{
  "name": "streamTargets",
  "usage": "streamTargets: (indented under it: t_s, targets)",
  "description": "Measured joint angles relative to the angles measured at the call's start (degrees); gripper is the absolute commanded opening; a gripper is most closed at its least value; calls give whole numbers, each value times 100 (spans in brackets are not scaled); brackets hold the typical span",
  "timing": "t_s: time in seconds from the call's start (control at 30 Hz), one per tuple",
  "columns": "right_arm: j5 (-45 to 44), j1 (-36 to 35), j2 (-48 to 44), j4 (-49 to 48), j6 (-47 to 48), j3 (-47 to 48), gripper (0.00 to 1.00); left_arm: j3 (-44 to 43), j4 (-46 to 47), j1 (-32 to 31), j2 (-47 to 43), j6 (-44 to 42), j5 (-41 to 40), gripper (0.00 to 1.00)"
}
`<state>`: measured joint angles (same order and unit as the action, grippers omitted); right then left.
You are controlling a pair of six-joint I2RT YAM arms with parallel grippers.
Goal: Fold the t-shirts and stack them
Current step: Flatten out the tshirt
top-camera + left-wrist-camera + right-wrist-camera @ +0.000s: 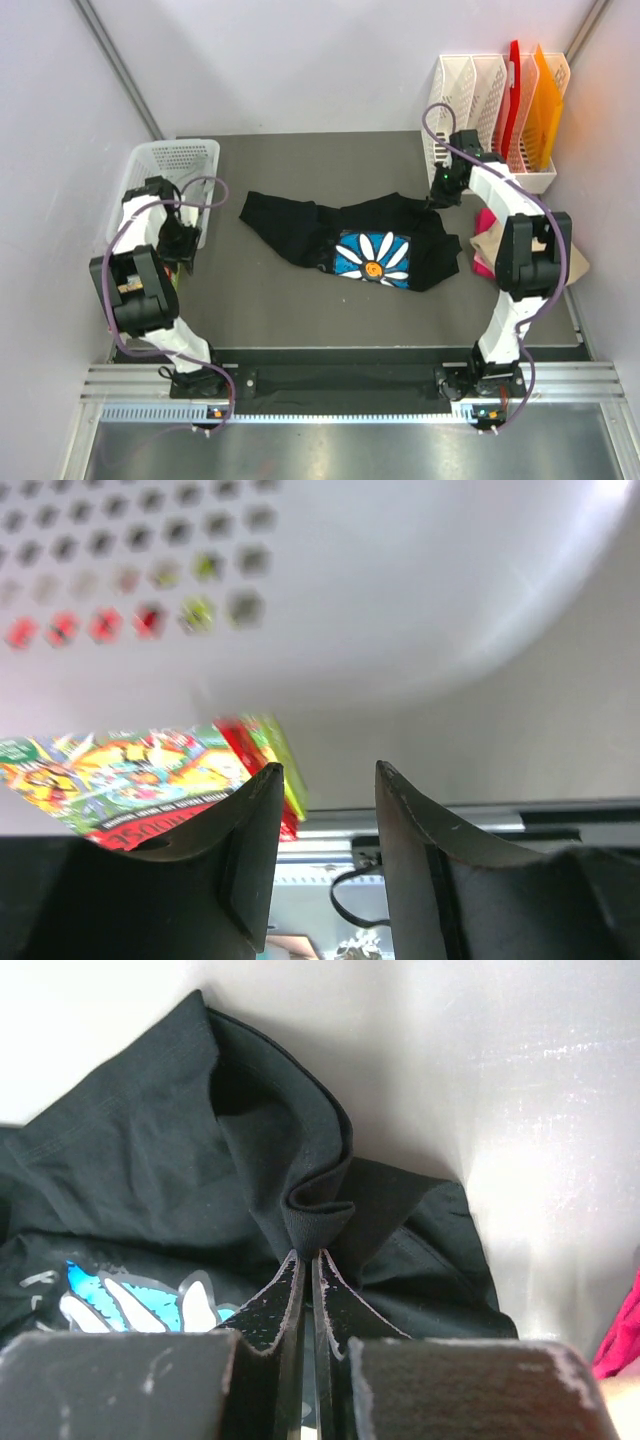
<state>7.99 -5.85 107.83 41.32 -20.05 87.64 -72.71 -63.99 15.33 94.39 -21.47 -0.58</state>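
Note:
The black t-shirt (pixel 300 225) lies crumpled across the middle of the table, its white-blue daisy print (pixel 372 257) facing up. My right gripper (pixel 437 200) is at the shirt's far right edge. In the right wrist view it (pixel 313 1252) is shut on a raised fold of the black cloth (pixel 150 1160). A pink shirt (pixel 480 262) and a tan shirt (pixel 572 262) lie at the right, partly hidden under the right arm. My left gripper (pixel 182 250) is beside the basket, away from the shirt, and is open and empty (pixel 325 770).
A white mesh basket (pixel 175 160) stands at the back left and fills the top of the left wrist view (pixel 150 570). A red patterned packet (pixel 120 780) shows by the left fingers. A white file rack (pixel 490 100) with red and orange folders stands back right.

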Motion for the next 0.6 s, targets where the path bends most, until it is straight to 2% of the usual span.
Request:
streamTargets:
  t_s: [0.17, 0.6]
  targets:
    - [11, 0, -74, -7, 0, -4, 0, -361, 214, 42, 511, 33, -210, 47]
    - [72, 0, -94, -55, 0, -103, 0, -2280, 293, 166, 1827, 389, -225, 47]
